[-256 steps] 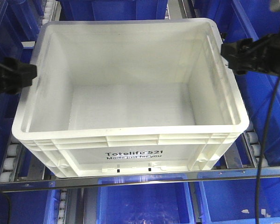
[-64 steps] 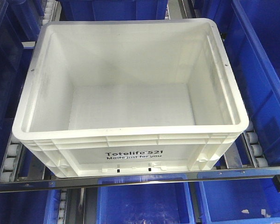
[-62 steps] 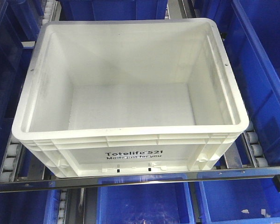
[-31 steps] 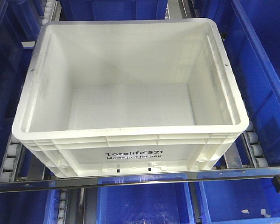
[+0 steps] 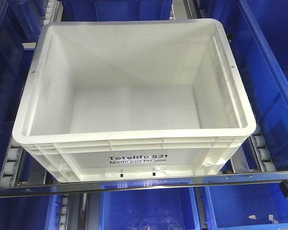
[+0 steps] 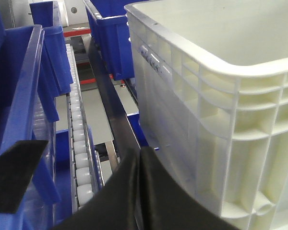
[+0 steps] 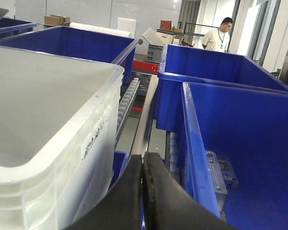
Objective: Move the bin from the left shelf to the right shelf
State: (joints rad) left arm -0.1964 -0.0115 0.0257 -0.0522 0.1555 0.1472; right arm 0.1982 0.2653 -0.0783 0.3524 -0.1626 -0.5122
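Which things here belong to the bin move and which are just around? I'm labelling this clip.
Part of the job:
- white bin, empty, on the roller shelf
- left hand, shut, beside the bin
- right hand, shut, beside the bin

Just around:
- blue bins
- person in the background

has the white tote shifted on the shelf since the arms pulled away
No. The white tote sits unchanged against the metal front rail.
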